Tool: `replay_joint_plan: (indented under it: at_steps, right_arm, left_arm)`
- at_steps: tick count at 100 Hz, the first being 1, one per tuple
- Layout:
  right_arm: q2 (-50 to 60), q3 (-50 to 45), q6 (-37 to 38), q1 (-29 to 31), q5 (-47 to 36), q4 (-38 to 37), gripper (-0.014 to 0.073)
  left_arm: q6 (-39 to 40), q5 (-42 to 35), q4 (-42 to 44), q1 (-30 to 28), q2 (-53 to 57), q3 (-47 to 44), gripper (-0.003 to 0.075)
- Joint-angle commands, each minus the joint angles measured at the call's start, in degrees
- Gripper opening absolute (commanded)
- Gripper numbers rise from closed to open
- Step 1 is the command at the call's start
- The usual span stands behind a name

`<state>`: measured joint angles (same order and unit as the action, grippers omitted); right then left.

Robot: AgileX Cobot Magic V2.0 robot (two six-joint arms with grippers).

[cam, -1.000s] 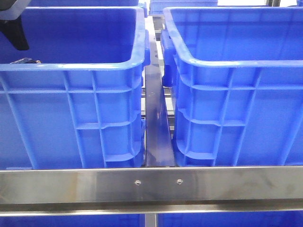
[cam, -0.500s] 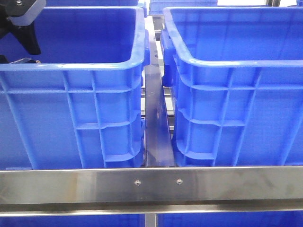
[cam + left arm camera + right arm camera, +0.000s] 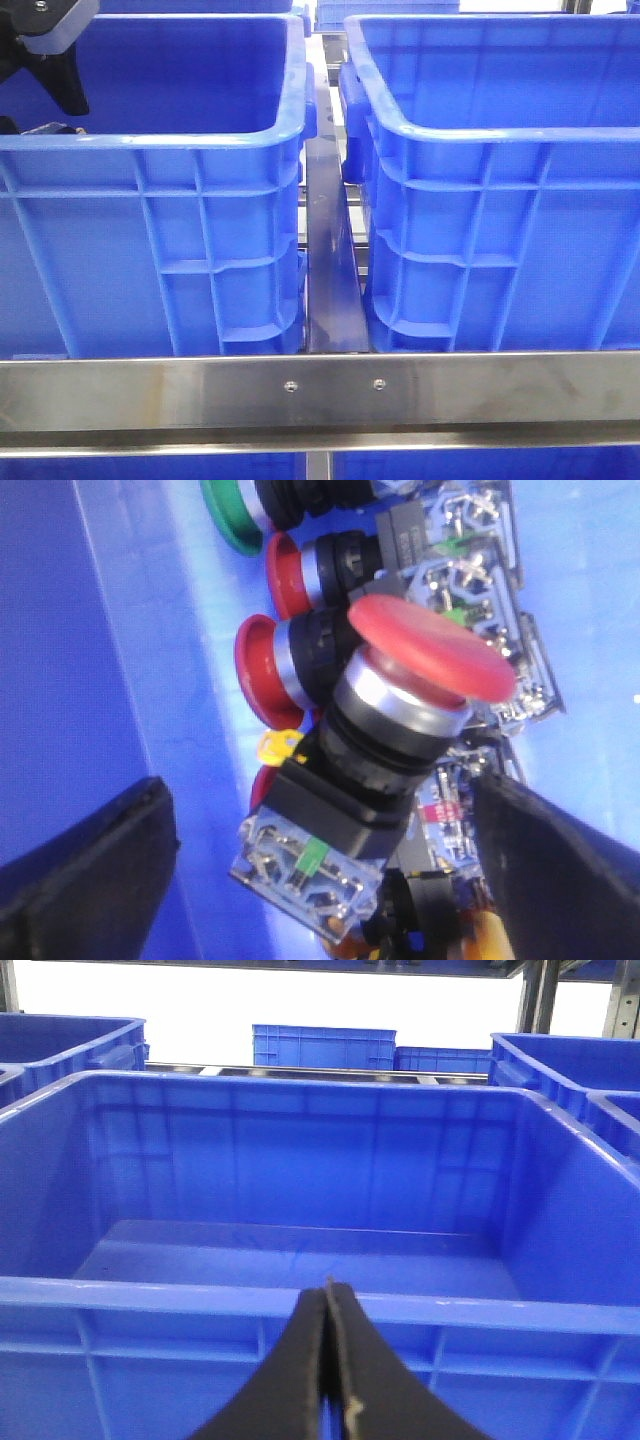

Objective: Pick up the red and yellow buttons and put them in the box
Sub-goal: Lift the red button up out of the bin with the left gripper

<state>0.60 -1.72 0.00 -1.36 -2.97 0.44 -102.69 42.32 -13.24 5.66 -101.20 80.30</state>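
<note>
Inside the left blue bin [image 3: 150, 140], my left gripper [image 3: 320, 880] is open, one black finger [image 3: 90, 870] on each side of a red mushroom-head button [image 3: 430, 650] with a black body and clear contact block. Neither finger visibly touches it. Two more red buttons [image 3: 262, 670] lie on their sides behind it, and a small yellow part [image 3: 280, 745] peeks out beneath. In the front view only the gripper's dark fingers [image 3: 55, 70] show at the top left. My right gripper [image 3: 328, 1305] is shut and empty, held before the near rim of the empty blue box [image 3: 150, 1293].
A green button [image 3: 232, 515] lies further along the pile with several contact blocks. The two blue bins [image 3: 500, 130] stand side by side on a rack behind a steel rail [image 3: 320, 390], a narrow gap between them. More blue crates [image 3: 320, 1045] stand behind.
In the front view my left gripper has barely moved in the left bin's top left corner over the last second. Nothing else has moved.
</note>
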Motion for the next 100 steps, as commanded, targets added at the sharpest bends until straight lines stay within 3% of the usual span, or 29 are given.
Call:
replay_joint_plan:
  at_steps: [1,24,30,36,57,76,100]
  right_arm:
    - [1.2,0.2,0.0,-0.1,-4.8,-0.1,-0.0067]
    - [1.2,0.2,0.0,-0.1,-4.8,-0.1,-0.0067]
    - [1.2,0.2,0.0,-0.1,-4.8,-0.1,-0.0067]
    - [1.2,0.2,0.0,-0.1,-4.8,-0.1,-0.0067]
    - [1.2,0.2,0.0,-0.1,-4.8,-0.1,-0.0067]
    - [1.2,0.2,0.0,-0.1,-4.8,-0.1,-0.0067]
    - [1.2,0.2,0.0,-0.1,-4.8,-0.1,-0.0067]
  left_arm:
    - [0.0,-1.5,-1.4,0.4,1.6,1.8,0.0545]
    - [0.0,-1.4,-1.4,0.4,1.1,1.8,0.0543]
    - [0.0,-1.2,-1.4,0.4,1.1,1.8,0.0507]
    - [0.0,-1.1,-1.4,0.4,1.1,1.8,0.0430]
    - [0.0,-0.8,-1.4,0.4,1.2,2.4,-0.0023]
    - [5.1,4.4,-1.9,0.4,2.0,6.2,-0.0019]
    - [23.9,16.4,-2.9,0.4,6.7,8.4,-0.0019]
